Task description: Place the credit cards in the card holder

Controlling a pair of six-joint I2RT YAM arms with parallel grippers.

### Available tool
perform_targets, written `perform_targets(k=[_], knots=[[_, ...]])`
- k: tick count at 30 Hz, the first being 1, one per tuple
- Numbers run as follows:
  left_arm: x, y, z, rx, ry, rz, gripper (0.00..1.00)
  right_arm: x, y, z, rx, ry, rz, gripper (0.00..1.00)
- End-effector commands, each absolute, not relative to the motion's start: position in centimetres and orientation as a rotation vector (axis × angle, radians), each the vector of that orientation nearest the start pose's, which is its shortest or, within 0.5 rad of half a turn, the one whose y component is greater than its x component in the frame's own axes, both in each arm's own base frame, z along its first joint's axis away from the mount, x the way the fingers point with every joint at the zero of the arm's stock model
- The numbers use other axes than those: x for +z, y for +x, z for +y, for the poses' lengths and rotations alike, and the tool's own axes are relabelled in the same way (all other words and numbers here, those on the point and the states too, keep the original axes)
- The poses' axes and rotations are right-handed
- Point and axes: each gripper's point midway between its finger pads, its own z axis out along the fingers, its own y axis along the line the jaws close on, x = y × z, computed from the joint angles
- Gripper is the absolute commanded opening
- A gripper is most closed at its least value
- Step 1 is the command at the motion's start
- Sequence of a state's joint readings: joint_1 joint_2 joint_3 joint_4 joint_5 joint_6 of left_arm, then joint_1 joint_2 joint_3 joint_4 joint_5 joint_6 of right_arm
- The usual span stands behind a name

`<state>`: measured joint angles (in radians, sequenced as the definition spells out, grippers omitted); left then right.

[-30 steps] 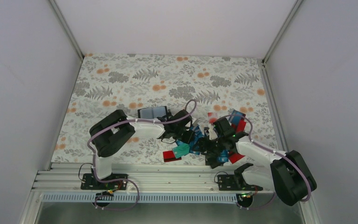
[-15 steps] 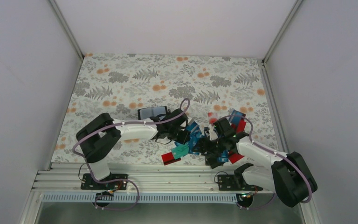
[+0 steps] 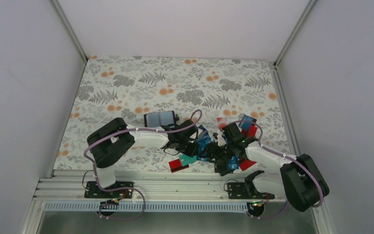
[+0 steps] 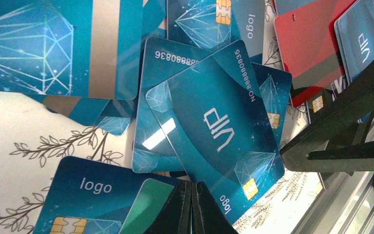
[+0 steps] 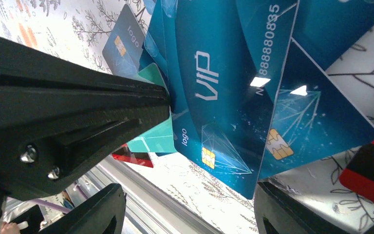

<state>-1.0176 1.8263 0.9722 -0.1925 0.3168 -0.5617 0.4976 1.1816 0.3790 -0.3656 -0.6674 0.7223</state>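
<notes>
- The left tool [image 4: 191,187] is pressed fully shut with nothing between its fingers. Its tips sit against the edge of a glossy blue plastic VIP card [image 4: 214,131], which lies on top of several overlapping cards.
- The right tool [image 5: 187,187] stands open and holds nothing, with one finger on each side of that same card in its own view.
- The thin plastic credit cards [image 3: 190,157], mostly blue with some red and teal, lie heaped between the two tools on the floral-patterned table [image 3: 126,83].
- The small black card holder [image 3: 159,118], with grey-blue slots, lies open at about ten o'clock from the left tool, apart from the heap.
- Slip: the shut tips may ride over the slick card edge instead of moving or lifting it.
- Double pick: the cards overlap closely, so the right tool may close on two at once.
- Collision: the tools work very near each other, and a small sideways move could knock finger against finger.
- Scatter: pushing on the heap could drive the flat red card [image 3: 177,165], at about eight o'clock from the left tool, onto the metal rail [image 3: 175,185].
- Holder: nothing pins it, so it may slide when a card is pushed in.
</notes>
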Motion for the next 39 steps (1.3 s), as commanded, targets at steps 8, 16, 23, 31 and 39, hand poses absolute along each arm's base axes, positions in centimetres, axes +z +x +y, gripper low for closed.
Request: perform_targets(k=[8, 16, 23, 31, 39], knots=[[0.6, 16.1, -37.9, -0.862, 0.782, 2.807, 0.03, 2.4, 14.0, 19.6, 1.202, 0.171, 2.965, 0.67], [0.1, 15.5, -38.1, -0.929, 0.76, 2.817, 0.03, 7.0, 16.0, 21.3, 1.355, 0.077, 2.781, 0.66], [0.2, 15.5, -38.4, -0.945, 0.752, 2.81, 0.03, 7.7, 16.0, 21.6, 1.383, 0.02, 2.757, 0.62], [0.1, 15.8, -38.3, -0.937, 0.742, 2.809, 0.02, 7.3, 16.1, 21.9, 1.402, -0.018, 2.743, 0.5], [0.2, 15.8, -38.2, -0.93, 0.74, 2.808, 0.02, 6.4, 16.6, 21.7, 1.344, -0.027, 2.747, 0.45]])
